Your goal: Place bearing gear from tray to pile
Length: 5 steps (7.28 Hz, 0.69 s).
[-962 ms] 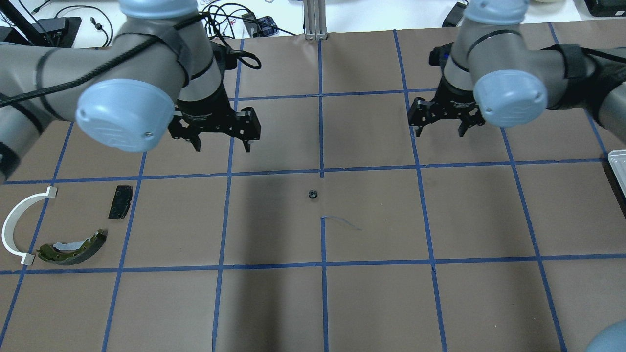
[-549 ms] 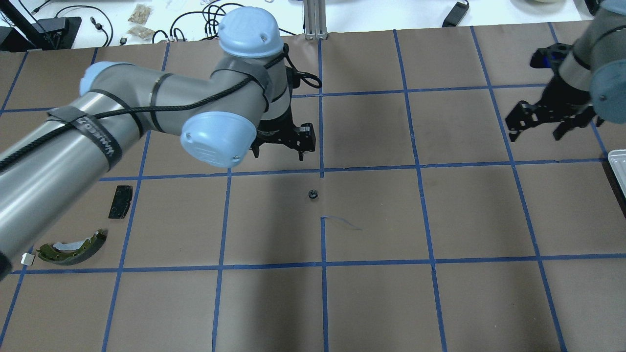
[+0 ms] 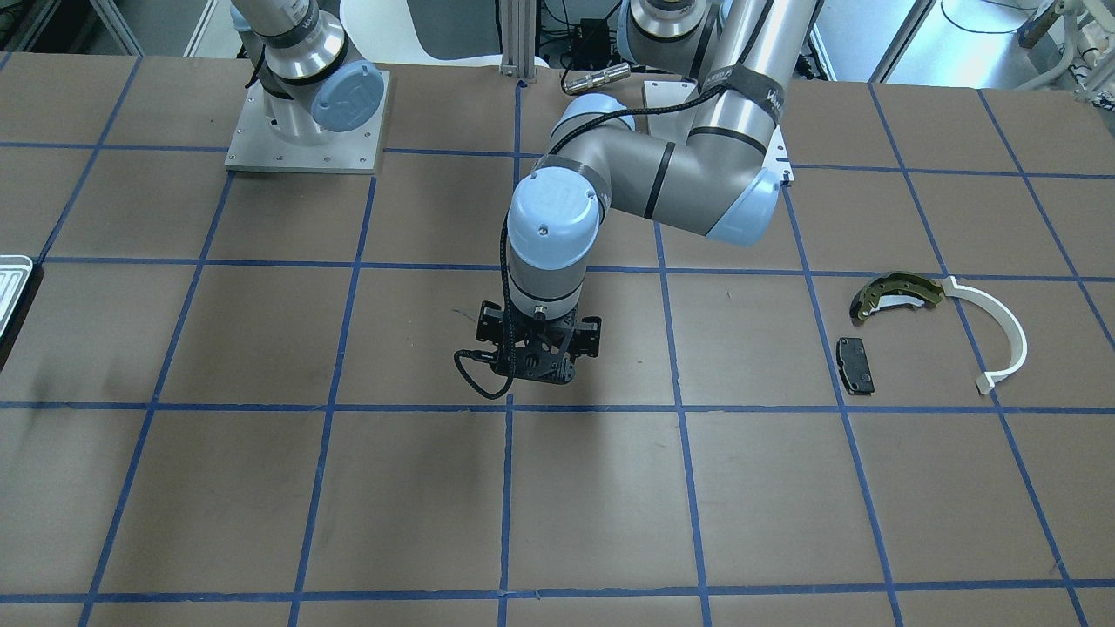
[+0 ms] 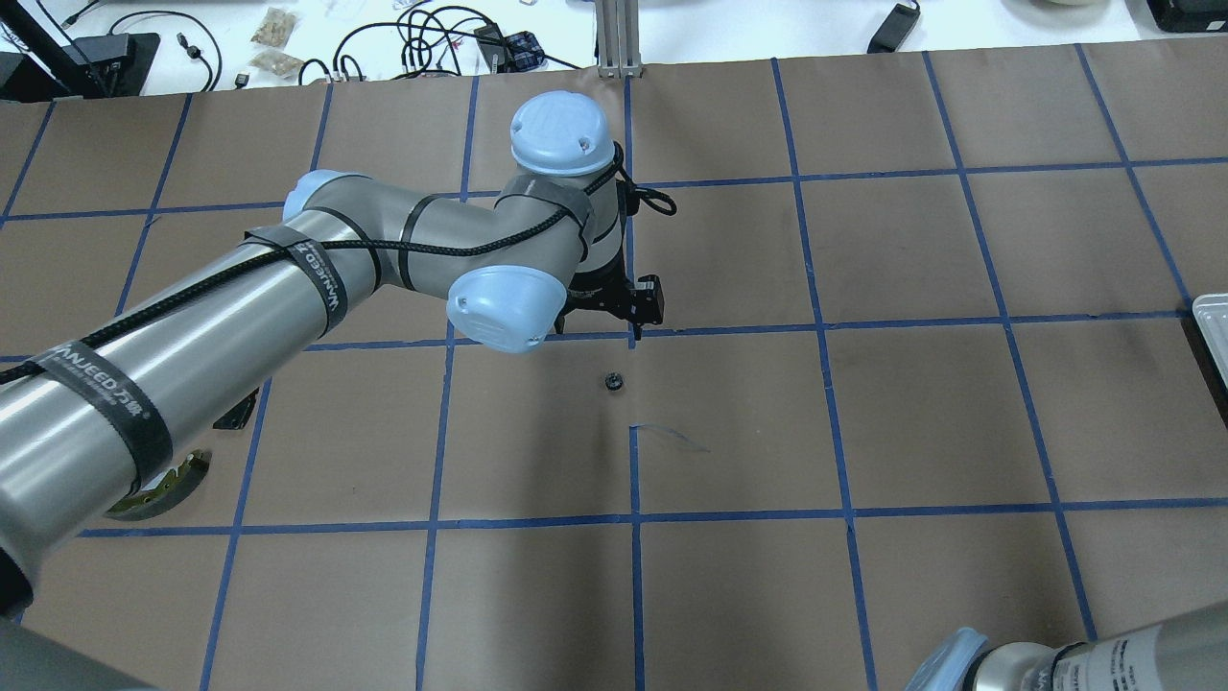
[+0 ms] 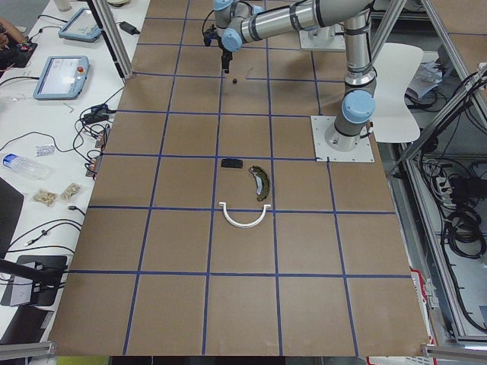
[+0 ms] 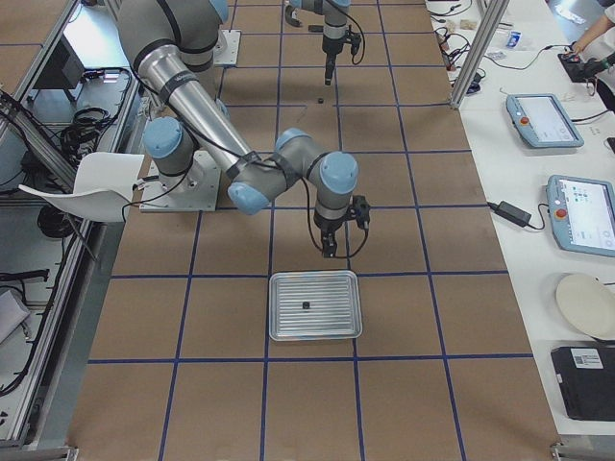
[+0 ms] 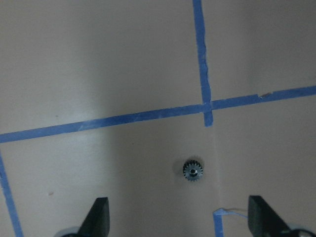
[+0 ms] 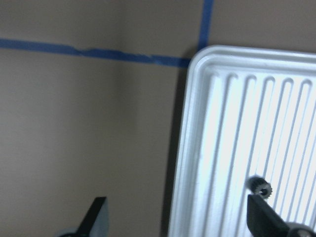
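One small dark bearing gear (image 7: 192, 171) lies on the brown table near a tape crossing; it also shows in the overhead view (image 4: 614, 383). My left gripper (image 7: 180, 222) is open and hovers just above it, fingers either side and slightly short of it. A second gear (image 8: 260, 188) lies on the ridged silver tray (image 8: 222, 148). My right gripper (image 8: 177, 222) is open over the tray's edge, above the tray (image 6: 288, 327) in the right-side view. The pile is a brake shoe (image 3: 897, 294), a black pad (image 3: 854, 364) and a white half-ring (image 3: 997, 335).
The left arm's upper link (image 4: 192, 345) crosses over the pile in the overhead view. A torn strip of blue tape (image 4: 672, 437) lies near the gear. Only the tray's corner (image 4: 1214, 331) shows at the overhead view's right edge.
My left arm has swung right and forward to the table's centre, over the gear. My right arm has moved right, out of the overhead view, to the tray.
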Available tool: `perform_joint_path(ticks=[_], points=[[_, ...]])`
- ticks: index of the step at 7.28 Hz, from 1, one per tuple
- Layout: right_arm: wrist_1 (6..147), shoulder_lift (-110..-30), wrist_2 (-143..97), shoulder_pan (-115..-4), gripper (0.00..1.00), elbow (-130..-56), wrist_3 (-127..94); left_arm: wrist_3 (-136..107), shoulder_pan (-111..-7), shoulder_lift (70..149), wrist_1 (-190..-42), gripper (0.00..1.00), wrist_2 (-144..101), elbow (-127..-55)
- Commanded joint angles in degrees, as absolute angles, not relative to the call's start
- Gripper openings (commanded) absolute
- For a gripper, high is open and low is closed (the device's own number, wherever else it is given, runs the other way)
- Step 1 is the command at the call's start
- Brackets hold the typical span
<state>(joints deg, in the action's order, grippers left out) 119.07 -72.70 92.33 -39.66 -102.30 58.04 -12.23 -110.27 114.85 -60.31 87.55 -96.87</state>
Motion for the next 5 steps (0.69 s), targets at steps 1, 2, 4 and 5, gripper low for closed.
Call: perform_joint_path(ticks=[1,2,4,5], points=[[126.2,-67.2,92.1,-31.2,1.0,-102.3,70.8,-12.5,-110.4,117.4,-57.3,0.95,86.1,-98.3],[126.6,-65.6,91.9,-29.5,1.0,-102.3,73.3,-12.4,-110.4,117.9,-57.7,0.91,84.8,-98.4],[127.3,-65.2,91.8,-28.6,0.91,-102.3,74.6,-12.5,-110.4,118.6,-58.4,0.81,85.0,-98.6],[127.3,-65.0,91.2,-28.7,0.88,-102.4,74.1,-12.5,-110.4,118.9,-58.4,0.81,85.1,-99.1]])
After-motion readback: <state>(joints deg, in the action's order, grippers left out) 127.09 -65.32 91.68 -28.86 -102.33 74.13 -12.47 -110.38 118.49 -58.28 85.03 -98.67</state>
